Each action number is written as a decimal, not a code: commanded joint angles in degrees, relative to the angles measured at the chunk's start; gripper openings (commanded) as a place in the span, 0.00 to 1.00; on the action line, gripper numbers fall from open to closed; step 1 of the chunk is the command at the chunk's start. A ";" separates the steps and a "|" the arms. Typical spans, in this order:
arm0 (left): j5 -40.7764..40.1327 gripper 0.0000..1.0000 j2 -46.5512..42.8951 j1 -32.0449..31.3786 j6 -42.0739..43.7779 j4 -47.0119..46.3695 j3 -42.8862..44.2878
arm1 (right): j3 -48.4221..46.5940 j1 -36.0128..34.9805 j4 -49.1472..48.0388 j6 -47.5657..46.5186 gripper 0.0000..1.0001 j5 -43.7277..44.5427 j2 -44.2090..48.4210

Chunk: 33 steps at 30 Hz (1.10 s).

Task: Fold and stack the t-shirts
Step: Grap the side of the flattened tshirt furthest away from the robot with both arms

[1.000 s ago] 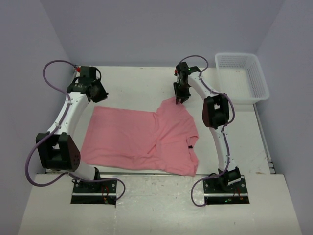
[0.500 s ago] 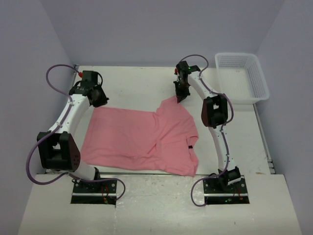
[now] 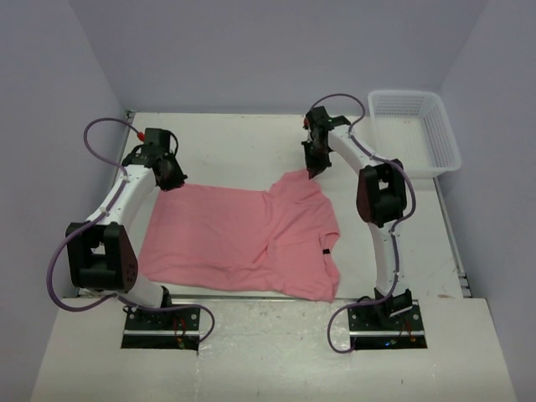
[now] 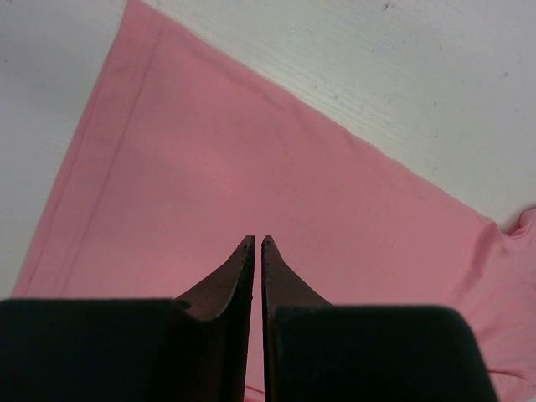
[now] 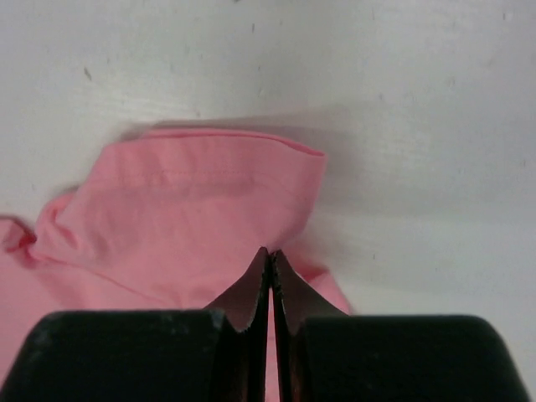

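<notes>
A salmon-pink t-shirt [image 3: 226,239] lies spread on the white table between the two arms, with a sleeve reaching toward the far right. My left gripper [image 3: 172,175] hovers over the shirt's far-left corner. In the left wrist view its jaws [image 4: 257,242] are shut with only a sliver between them, and flat pink cloth [image 4: 251,159] lies below with none between the tips. My right gripper [image 3: 312,172] sits at the far sleeve. In the right wrist view its jaws [image 5: 270,252] are shut and pinch a pucker of the sleeve [image 5: 184,197].
A white mesh basket [image 3: 416,134] stands at the far right of the table, beside the right arm. The shirt's near edge hangs close to the table's front edge [image 3: 251,295]. Lilac walls close the table in on three sides.
My right gripper has closed on the sleeve edge. My left arm has lowered and come slightly nearer, keeping its shut gripper over the shirt's far-left corner.
</notes>
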<state>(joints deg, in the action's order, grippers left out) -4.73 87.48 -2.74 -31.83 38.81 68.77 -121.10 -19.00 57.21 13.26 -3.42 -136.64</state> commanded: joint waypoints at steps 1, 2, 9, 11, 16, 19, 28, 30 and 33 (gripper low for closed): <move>-0.72 0.07 -0.21 0.37 0.81 -2.24 0.05 | 7.68 -2.08 -5.08 0.10 0.00 1.13 10.93; -0.54 0.07 -0.29 0.37 0.72 -2.33 0.05 | 9.29 -2.96 -5.70 0.28 0.00 1.22 12.17; 0.25 0.07 -0.03 0.37 0.63 -2.68 -0.04 | 20.53 -8.85 -6.85 2.03 0.00 0.43 18.42; 0.07 0.07 -0.03 0.37 0.81 -2.68 0.05 | 22.65 -10.86 -6.94 4.22 0.00 0.70 20.08; 0.07 0.07 0.23 0.37 1.07 -2.95 0.05 | 31.69 -14.21 -9.57 7.92 0.00 1.13 24.57; 0.25 0.07 0.50 0.37 1.16 -3.03 -0.04 | 35.30 -16.41 -10.54 8.80 0.00 1.83 26.77; 0.69 0.07 0.85 0.37 1.51 -3.47 -0.22 | 39.45 -18.61 -11.86 10.82 0.24 8.25 30.46; 0.60 0.07 0.76 0.37 1.60 -3.47 -0.13 | 39.71 -18.52 -11.77 11.00 0.33 8.87 30.73; 0.95 0.07 0.76 0.37 1.51 -3.39 0.13 | 39.63 -18.53 -12.30 11.53 0.41 9.40 30.99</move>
<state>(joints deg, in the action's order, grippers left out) -4.62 88.27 -2.74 -31.79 37.32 68.62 -81.71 -37.47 46.37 23.29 3.40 -108.44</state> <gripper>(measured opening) 0.070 0.398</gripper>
